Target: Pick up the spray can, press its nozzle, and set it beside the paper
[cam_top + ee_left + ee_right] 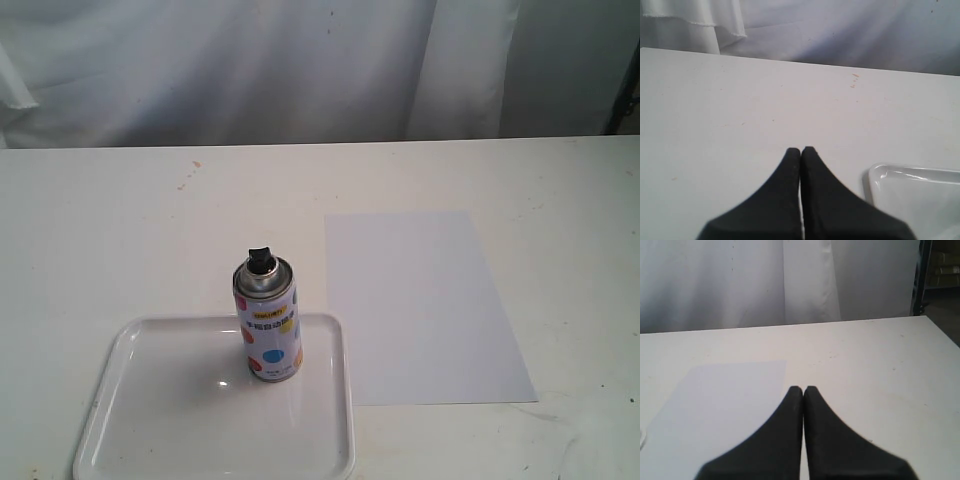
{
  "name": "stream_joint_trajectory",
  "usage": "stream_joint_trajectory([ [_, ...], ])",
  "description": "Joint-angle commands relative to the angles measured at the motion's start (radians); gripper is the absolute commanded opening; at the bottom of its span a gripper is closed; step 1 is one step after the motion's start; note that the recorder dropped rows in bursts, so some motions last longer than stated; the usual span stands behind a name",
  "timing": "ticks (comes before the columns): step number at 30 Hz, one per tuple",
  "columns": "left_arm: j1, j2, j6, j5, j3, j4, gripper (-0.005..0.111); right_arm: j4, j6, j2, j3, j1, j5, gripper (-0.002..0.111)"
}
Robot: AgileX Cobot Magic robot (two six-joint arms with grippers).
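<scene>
The spray can (267,325), white with coloured dots and a yellow label, stands upright at the far edge of a glossy white tray (215,455). Its black nozzle (260,258) sits on the silver top. The paper (420,305) lies flat on the table to the right of the tray; it also shows in the right wrist view as the paper (725,400). My left gripper (801,150) is shut with nothing in it, hovering over bare table near the tray's corner (880,172). My right gripper (803,389) is shut and empty, above the paper's edge. Neither gripper appears in the exterior view.
White table (120,220) with a few small brown specks (190,175) toward the back left. A white curtain (250,60) hangs behind the table's far edge. A dark frame (925,275) stands beyond the table's corner in the right wrist view.
</scene>
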Motion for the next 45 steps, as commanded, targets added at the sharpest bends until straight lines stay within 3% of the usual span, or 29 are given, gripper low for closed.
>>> stream_joint_trajectory([
  [1,0.001,-0.005,0.0,-0.004,0.004,-0.004,0.0,0.003,-0.003,-0.022,0.004,-0.06,0.006,0.0],
  [8,0.001,-0.005,0.0,-0.004,0.004,-0.004,0.0,-0.029,-0.014,-0.13,0.004,-0.078,0.201,0.0],
  [45,0.001,-0.005,0.0,-0.004,0.004,-0.004,0.0,-0.032,-0.014,-0.13,0.004,-0.08,0.213,0.0],
])
